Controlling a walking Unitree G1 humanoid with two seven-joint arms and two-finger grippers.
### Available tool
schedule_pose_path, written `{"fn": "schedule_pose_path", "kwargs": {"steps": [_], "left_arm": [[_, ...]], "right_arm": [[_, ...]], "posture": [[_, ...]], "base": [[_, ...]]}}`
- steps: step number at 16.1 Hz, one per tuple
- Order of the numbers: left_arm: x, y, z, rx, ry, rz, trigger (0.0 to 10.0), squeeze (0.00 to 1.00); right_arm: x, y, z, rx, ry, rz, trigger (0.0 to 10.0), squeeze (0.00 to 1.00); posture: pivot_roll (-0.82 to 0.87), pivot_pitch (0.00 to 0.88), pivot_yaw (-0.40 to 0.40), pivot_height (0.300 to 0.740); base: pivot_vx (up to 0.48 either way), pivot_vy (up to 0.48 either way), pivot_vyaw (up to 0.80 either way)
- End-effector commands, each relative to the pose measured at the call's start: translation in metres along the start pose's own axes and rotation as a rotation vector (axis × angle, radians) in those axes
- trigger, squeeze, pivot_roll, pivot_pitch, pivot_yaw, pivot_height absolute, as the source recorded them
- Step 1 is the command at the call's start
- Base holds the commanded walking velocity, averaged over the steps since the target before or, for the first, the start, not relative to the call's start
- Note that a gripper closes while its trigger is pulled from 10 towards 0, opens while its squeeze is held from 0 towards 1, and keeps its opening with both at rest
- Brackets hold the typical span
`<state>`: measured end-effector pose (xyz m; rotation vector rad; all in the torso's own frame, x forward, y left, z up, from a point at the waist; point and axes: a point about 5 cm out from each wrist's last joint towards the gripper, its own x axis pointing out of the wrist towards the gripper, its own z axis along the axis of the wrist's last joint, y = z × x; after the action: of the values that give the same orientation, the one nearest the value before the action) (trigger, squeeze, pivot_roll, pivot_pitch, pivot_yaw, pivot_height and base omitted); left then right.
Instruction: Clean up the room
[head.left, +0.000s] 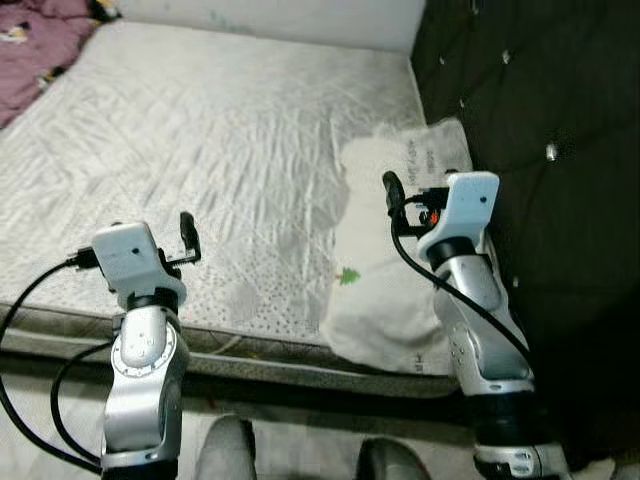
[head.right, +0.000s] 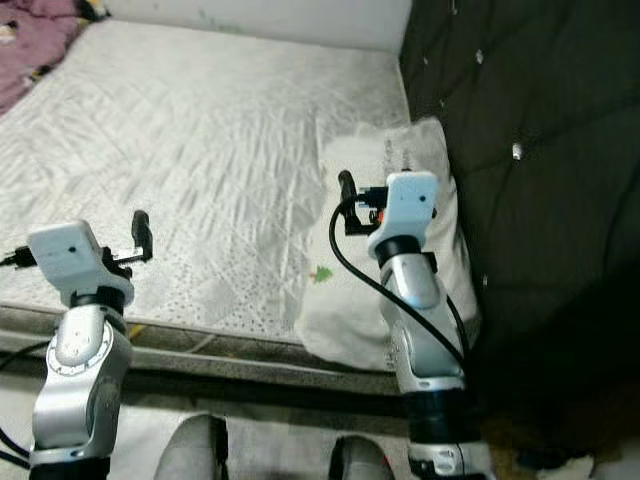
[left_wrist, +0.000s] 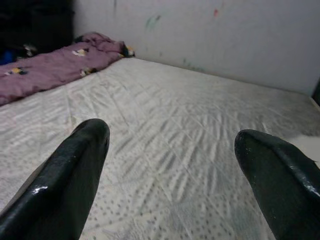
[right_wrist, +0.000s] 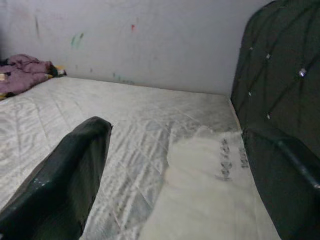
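A bare white quilted mattress (head.left: 200, 130) lies before me. On its right end, against the headboard, rests a white pillow (head.left: 385, 280) with a small green tree print. A crumpled purple blanket (head.left: 35, 45) is bunched at the far left corner. My left gripper (left_wrist: 172, 145) is raised over the near edge of the mattress, open and holding nothing. Above the pillow's near half, my right gripper (right_wrist: 175, 135) is also open and holding nothing.
A black tufted headboard (head.left: 540, 120) stands along the right side. A pale wall (right_wrist: 150, 35) with small colour marks runs behind the bed. The bed's near edge (head.left: 270, 350) crosses just in front of my feet (head.left: 225, 450).
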<state>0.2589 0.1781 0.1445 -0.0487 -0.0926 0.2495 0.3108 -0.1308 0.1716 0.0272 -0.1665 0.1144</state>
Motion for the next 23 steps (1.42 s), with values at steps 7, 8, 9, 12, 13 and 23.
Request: {"fn": "schedule_pose_path", "kwargs": {"steps": [7, 8, 9, 12, 13, 23], "left_arm": [[0.0, -0.005, 0.001, -0.011, 0.002, -0.028, 10.0, 0.0], [0.001, -0.005, 0.001, -0.011, 0.001, -0.029, 10.0, 0.0], [0.003, -0.005, 0.001, -0.01, 0.001, -0.029, 10.0, 0.0], [0.004, -0.006, 0.0, -0.01, 0.005, -0.027, 10.0, 0.0], [0.004, -0.005, 0.0, -0.007, 0.003, -0.013, 10.0, 0.0], [0.005, -0.011, -0.002, -0.056, 0.022, -0.032, 10.0, 0.0]], "right_arm": [[-0.001, -0.012, -0.005, -0.028, 0.024, -0.046, 10.0, 0.0], [0.0, -0.013, -0.005, -0.029, 0.027, -0.051, 10.0, 0.0], [0.0, -0.014, -0.006, -0.032, 0.03, -0.061, 10.0, 0.0], [0.001, -0.02, -0.011, -0.004, 0.055, -0.114, 10.0, 0.0], [0.0, -0.022, -0.011, 0.004, 0.05, -0.122, 10.0, 1.0], [-0.007, -0.019, -0.021, 0.043, 0.083, -0.104, 0.0, 0.0]], "posture": [[0.06, 0.0, -0.062, 0.74], [0.06, 0.0, -0.064, 0.74], [0.06, 0.0, -0.064, 0.74], [0.07, 0.0, -0.066, 0.74], [0.07, 0.0, -0.067, 0.74], [0.06, 0.0, -0.07, 0.74]], "base": [[0.0, 0.0, 0.0], [0.0, 0.0, 0.0], [0.0, 0.0, 0.0], [0.0, 0.0, 0.0], [0.0, 0.0, 0.0], [0.0, 0.0, 0.0]]}}
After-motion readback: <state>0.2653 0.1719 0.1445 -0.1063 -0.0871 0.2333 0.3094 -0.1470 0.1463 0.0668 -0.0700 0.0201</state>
